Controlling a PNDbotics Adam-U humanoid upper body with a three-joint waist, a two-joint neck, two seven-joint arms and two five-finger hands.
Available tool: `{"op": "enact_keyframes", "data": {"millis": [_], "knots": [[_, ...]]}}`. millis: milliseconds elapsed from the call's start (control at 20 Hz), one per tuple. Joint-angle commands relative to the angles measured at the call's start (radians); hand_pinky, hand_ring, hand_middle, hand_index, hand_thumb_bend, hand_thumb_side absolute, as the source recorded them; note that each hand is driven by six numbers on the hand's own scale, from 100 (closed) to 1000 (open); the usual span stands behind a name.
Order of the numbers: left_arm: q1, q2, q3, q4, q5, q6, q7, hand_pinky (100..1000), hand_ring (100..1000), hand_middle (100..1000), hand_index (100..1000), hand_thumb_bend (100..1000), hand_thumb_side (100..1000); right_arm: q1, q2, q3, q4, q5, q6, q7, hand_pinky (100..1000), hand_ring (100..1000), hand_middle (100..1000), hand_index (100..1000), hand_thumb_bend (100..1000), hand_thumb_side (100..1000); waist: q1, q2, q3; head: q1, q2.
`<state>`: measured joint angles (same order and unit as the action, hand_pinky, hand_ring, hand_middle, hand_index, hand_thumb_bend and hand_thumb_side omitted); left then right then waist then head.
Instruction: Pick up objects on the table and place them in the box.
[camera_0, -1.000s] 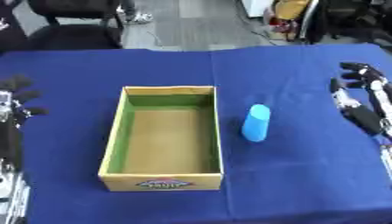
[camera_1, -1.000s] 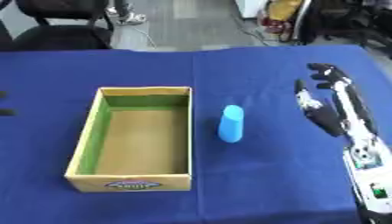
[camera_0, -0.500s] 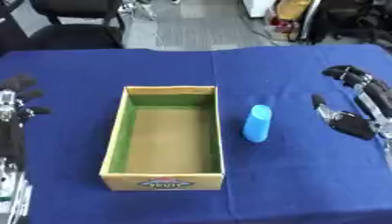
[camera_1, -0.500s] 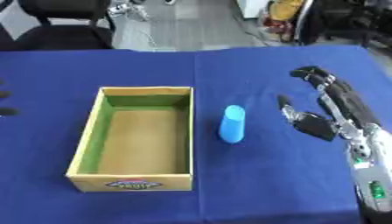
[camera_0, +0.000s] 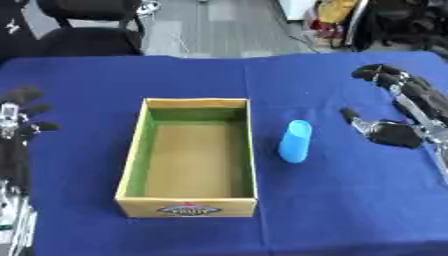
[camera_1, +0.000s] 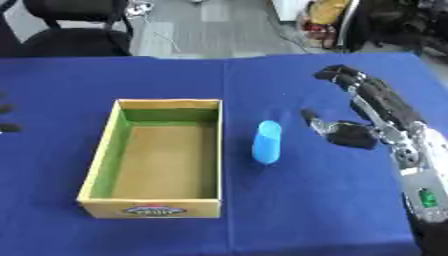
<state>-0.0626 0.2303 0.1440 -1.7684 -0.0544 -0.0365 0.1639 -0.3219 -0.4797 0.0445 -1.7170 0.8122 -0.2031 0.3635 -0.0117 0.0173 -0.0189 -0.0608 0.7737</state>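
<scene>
Nearest you sits the box, an open cardboard carton with green inner walls and a brown floor, its printed front panel facing you on the blue desk, and nothing shows inside it. Your left hand is well to the left of the box, at the view's left edge, fingers pointing right and loosely spread, holding nothing. Just right of the box, level with its middle, the light blue cylinder stands on the desk, tilted slightly with its top leaning away from the box, clear of the box wall and touched by neither hand. Farther right of the box, beyond the cylinder, your right hand is in the open: the thumb points toward the cylinder, the fingers arch up and curl a little at the tips farther back, and the whole hand is spread wide with nothing in it. There is a clear gap of blue cloth between thumb and cylinder. Past the far end of the box, beyond the desk's edge, a black office chair stands on the grey floor.
</scene>
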Motion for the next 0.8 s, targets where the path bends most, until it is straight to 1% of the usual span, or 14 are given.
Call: {"op": "enact_keyframes", "data": {"millis": [50,300,650,800], "knots": [[-0.009,0.012,-0.004,-0.010,0.003,-0.002,-0.005,557,716,790,874,517,1000,-0.054,-0.043,0.029,0.048,-0.022,-0.035,0.040,777,839,876,918,447,696,0.000,-0.009,0.002,-0.004,-0.004],[-0.008,0.011,-0.007,-0.007,0.004,-0.002,-0.009,557,716,789,873,515,1000,-0.119,-0.047,0.065,0.142,-0.037,-0.077,0.076,779,847,886,923,491,707,0.001,-0.009,0.002,-0.008,-0.004],[-0.007,0.010,-0.010,-0.005,0.004,-0.001,-0.015,558,716,790,873,513,1000,-0.221,-0.043,0.108,0.289,-0.062,-0.128,0.114,778,833,881,927,513,697,0.002,-0.011,0.004,-0.013,-0.004],[-0.007,0.010,-0.012,-0.004,0.005,-0.001,-0.016,558,712,788,872,512,1000,-0.251,-0.044,0.122,0.344,-0.079,-0.149,0.124,777,830,879,929,515,695,0.003,-0.011,0.005,-0.015,-0.004]]}}
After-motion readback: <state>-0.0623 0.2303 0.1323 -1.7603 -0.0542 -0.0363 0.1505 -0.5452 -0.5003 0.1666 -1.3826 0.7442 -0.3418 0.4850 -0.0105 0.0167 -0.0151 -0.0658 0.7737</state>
